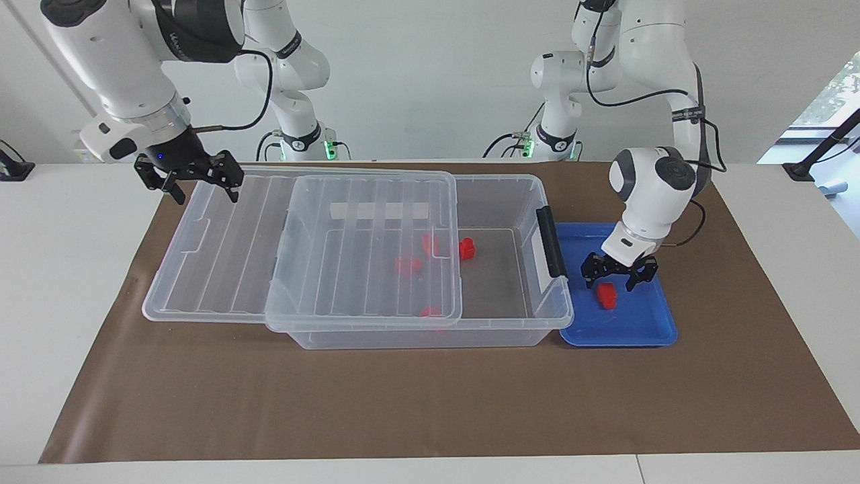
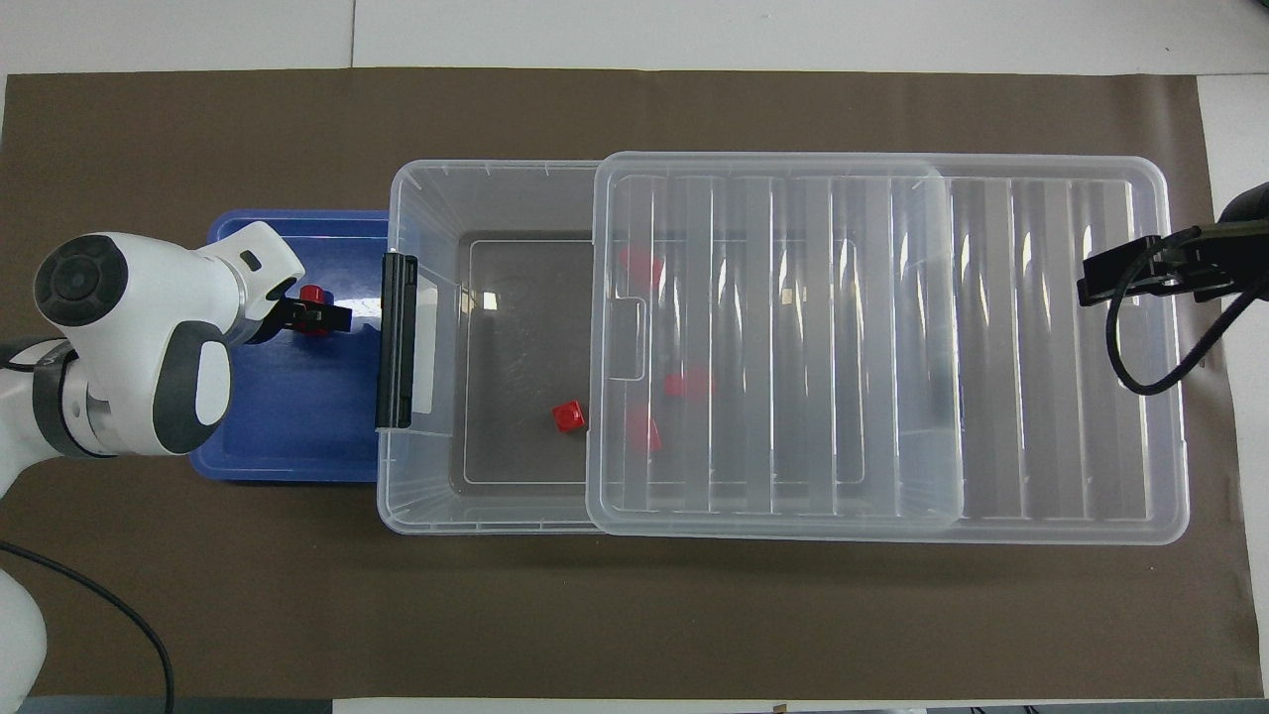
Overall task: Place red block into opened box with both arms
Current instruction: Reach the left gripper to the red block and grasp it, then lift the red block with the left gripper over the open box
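Observation:
The red block (image 1: 607, 295) lies in the blue tray (image 1: 645, 324), beside the box's black handle (image 1: 551, 240). My left gripper (image 1: 610, 281) hangs open low over the block, one fingertip on each side of its top, without gripping it. From overhead, the left gripper (image 2: 322, 317) crosses the middle of the red block (image 2: 312, 294). The clear box (image 1: 510, 180) is open at its handle end. Its ribbed lid (image 1: 228, 235) is slid toward the right arm's end. My right gripper (image 1: 205, 195) is raised and open over that end of the lid.
One loose red block (image 1: 466, 249) sits on the box's uncovered floor, and others show through the lid. Brown paper (image 1: 430, 403) covers the table. In the overhead view the blue tray (image 2: 278, 441) touches the box (image 2: 476, 169) at its handle end, and the right gripper (image 2: 1091, 281) overlaps the lid (image 2: 1041, 397).

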